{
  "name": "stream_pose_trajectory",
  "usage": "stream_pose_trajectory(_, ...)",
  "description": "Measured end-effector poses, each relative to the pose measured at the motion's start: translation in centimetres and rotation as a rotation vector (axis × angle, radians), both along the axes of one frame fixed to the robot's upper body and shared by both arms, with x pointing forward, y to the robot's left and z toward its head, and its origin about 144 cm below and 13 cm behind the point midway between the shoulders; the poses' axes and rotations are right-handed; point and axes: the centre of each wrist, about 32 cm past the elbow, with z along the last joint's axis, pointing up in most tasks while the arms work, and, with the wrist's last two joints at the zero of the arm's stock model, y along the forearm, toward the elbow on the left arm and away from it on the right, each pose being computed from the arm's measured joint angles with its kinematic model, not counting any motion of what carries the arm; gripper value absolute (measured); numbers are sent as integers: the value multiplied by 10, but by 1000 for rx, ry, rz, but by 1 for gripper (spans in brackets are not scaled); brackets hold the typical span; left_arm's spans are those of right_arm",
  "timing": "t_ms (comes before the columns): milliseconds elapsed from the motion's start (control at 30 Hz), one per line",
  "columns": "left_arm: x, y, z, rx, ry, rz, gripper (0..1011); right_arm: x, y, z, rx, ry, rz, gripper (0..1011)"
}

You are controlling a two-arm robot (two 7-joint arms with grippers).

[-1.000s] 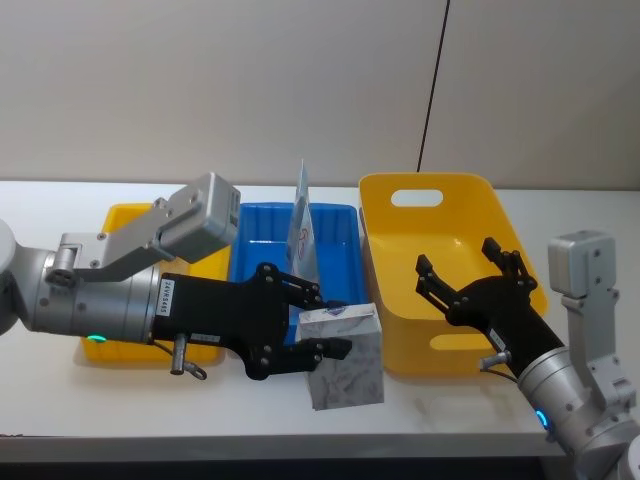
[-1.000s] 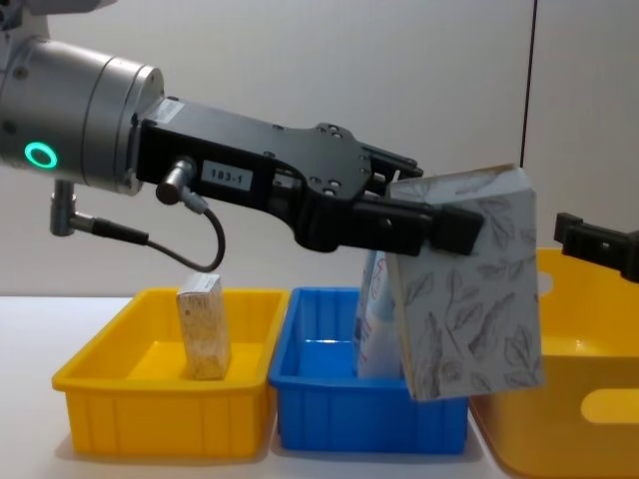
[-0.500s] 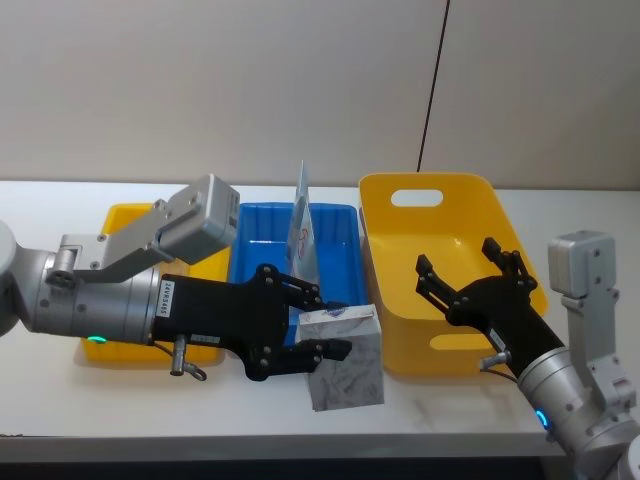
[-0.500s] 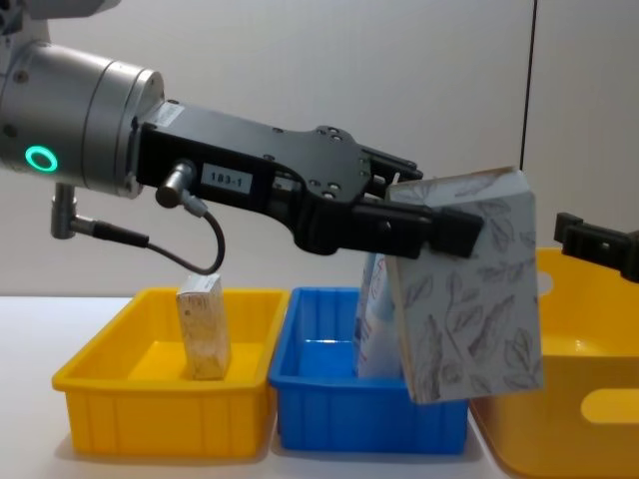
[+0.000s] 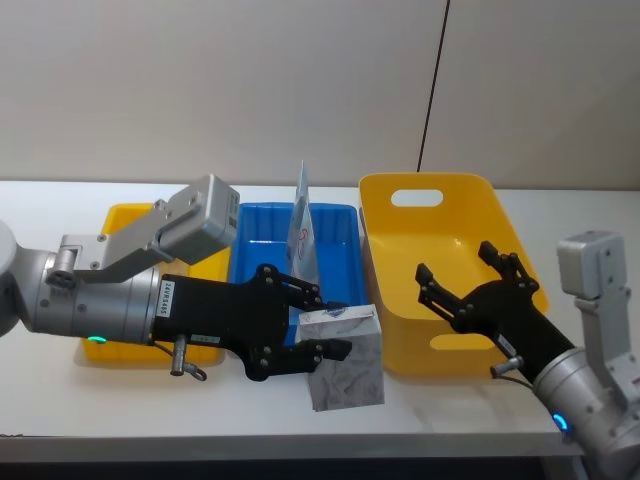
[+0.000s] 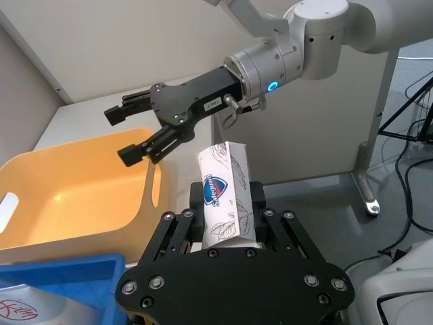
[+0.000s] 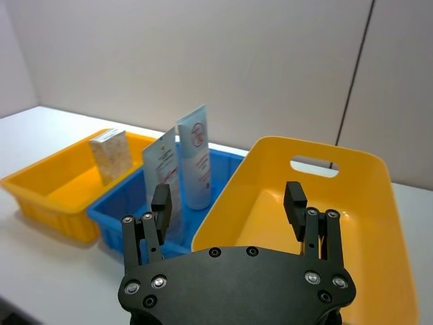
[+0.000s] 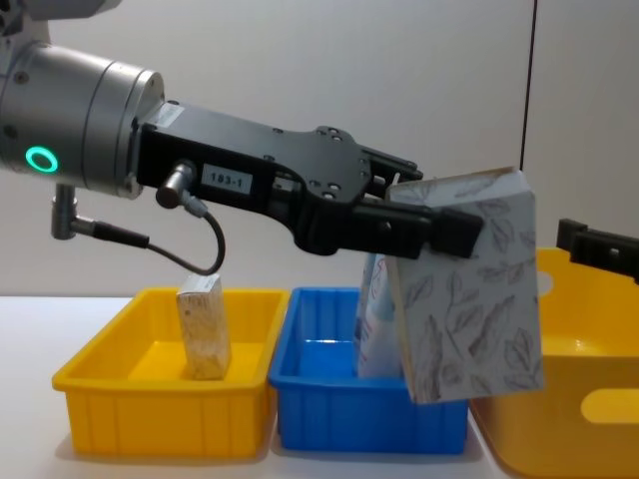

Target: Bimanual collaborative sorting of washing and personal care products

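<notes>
Three bins stand in a row on the surface (image 5: 110,405) across the middle of the head view: the left bin (image 5: 125,215), the middle bin (image 5: 262,240) just beside it, and the right bin (image 5: 440,255) at centre right. A small carton (image 8: 203,324) stands in the left bin and tubes (image 5: 303,225) stand in the middle bin. At lower centre, before the middle bin, the left gripper (image 5: 335,322) holds a carton (image 5: 345,370). At lower right, the right gripper (image 5: 455,260) hangs over the right bin's near wall.

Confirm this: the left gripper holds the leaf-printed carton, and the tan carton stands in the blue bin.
Wrong bin. The left gripper holds the leaf-printed carton, but the tan carton stands in the small yellow bin, not the blue bin, as the chest view shows.
</notes>
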Motion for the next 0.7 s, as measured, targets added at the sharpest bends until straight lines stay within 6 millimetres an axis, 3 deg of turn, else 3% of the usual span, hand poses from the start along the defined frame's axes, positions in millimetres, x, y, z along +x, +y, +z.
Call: stream_pose_trajectory(700, 0, 0, 0, 0, 0, 0, 342, -4, -61, 25, -36, 56, 287, 1002)
